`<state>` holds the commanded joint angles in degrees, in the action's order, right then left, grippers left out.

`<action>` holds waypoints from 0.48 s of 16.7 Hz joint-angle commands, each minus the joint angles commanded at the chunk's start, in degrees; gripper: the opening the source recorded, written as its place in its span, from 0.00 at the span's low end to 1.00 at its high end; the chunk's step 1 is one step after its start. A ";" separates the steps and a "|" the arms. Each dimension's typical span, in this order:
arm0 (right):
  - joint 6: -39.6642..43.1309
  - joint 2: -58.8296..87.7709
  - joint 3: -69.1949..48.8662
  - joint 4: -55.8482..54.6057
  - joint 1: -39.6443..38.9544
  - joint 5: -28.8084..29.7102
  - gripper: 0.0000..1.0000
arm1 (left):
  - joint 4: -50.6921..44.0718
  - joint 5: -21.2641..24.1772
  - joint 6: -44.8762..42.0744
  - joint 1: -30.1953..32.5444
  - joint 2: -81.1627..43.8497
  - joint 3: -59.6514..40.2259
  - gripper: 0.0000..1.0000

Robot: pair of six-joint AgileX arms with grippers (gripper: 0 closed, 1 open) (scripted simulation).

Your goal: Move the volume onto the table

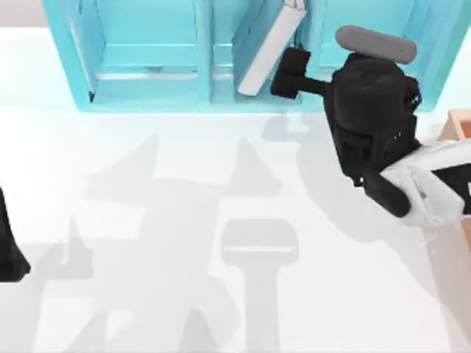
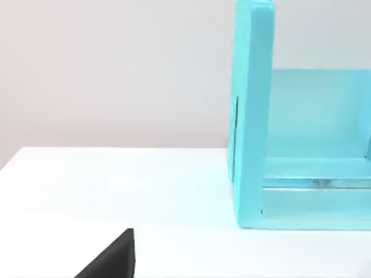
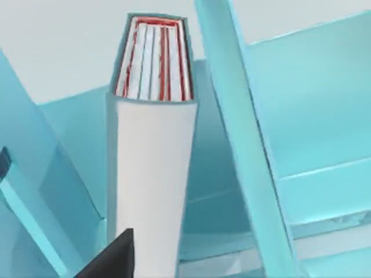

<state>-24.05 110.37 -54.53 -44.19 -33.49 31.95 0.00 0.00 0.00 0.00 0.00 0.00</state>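
Observation:
The volume (image 1: 268, 48) leans inside the teal-blue shelf unit (image 1: 147, 59), its white page edges turned toward the table (image 1: 184, 220). My right gripper (image 1: 289, 73) is at the shelf opening, just to the right of the volume's lower end, not touching it, and open. In the right wrist view the volume (image 3: 153, 174) stands close ahead, white edge facing me, with one dark fingertip (image 3: 116, 258) in front of its lower part. My left arm (image 1: 9, 250) is parked at the table's left edge, and one of its fingertips (image 2: 113, 260) shows in the left wrist view.
The shelf unit runs along the far edge, with upright dividers (image 3: 243, 145) on both sides of the volume and an end panel (image 2: 252, 116). A tan wooden box (image 1: 460, 121) sits at the right edge behind my right arm. White table surface (image 2: 116, 179) lies in front.

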 joint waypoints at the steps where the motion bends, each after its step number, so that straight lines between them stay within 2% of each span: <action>1: -1.03 4.39 -2.42 -2.01 -1.29 1.33 1.00 | 0.00 0.00 0.00 0.00 0.00 0.00 1.00; 5: -4.07 16.95 -10.10 -8.49 -4.96 5.34 1.00 | 0.00 0.00 0.00 0.00 0.00 0.00 1.00; 8: -4.94 20.36 -12.49 -10.55 -5.96 6.50 1.00 | 0.00 0.00 0.00 0.00 0.00 0.00 1.00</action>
<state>-28.99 130.73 -67.02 -54.75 -39.45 38.45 0.00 0.00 0.00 0.00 0.00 0.00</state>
